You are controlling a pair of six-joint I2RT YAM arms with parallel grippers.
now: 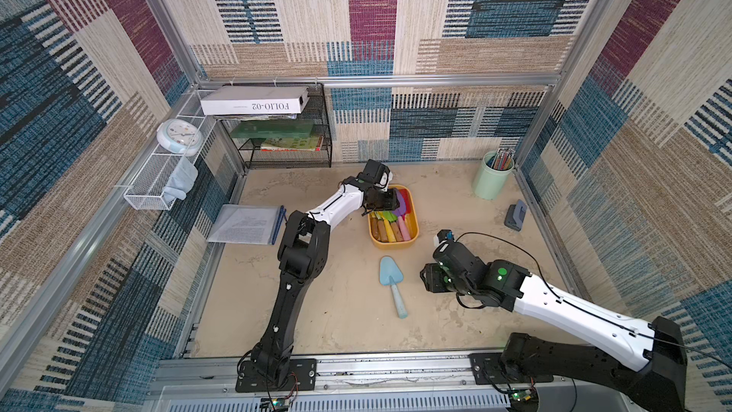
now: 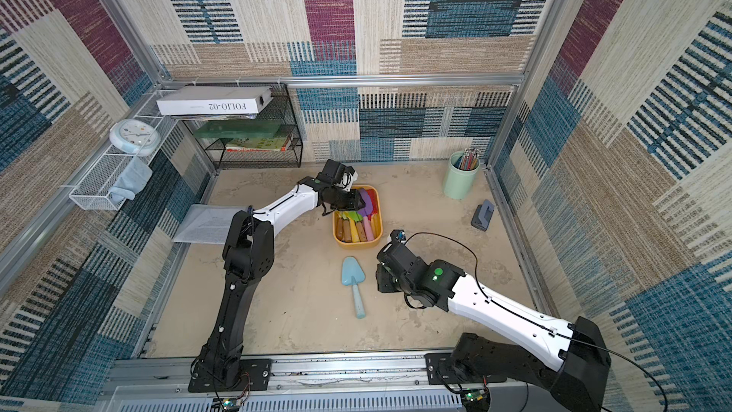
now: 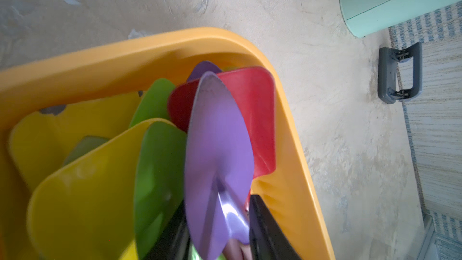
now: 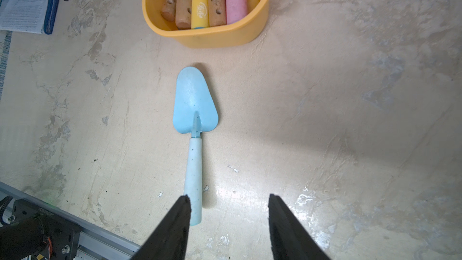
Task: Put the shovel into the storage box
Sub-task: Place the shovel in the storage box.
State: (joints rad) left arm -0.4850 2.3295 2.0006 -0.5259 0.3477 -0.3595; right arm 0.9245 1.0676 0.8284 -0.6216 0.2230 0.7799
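My left gripper (image 3: 216, 202) sits low over the far end of the box (image 1: 393, 244), one finger on each side of the neck of a purple shovel (image 3: 217, 141). That shovel lies on top of the yellow, green and red blades already packed there. The fingers stand a little apart, but I cannot tell whether they pinch the neck or have let it go. I judge this step to be the release, so I should open wide enough to clear the neck on both sides. Then I should lift straight up, so that neither finger hooks the blade and drags it back over the rim. The blue shovel (image 4: 194, 106) lies flat on the bench (image 4: 325, 96) just short of the box's near end, blade toward the box and handle toward me. My right gripper (image 4: 229, 197) hovers above its handle end, open and empty. The handle runs under one finger and not down the middle of the gap. Before lowering I should shift sideways until it is centred, then close across the handle. It should go in with its blade toward the far end, like the others.
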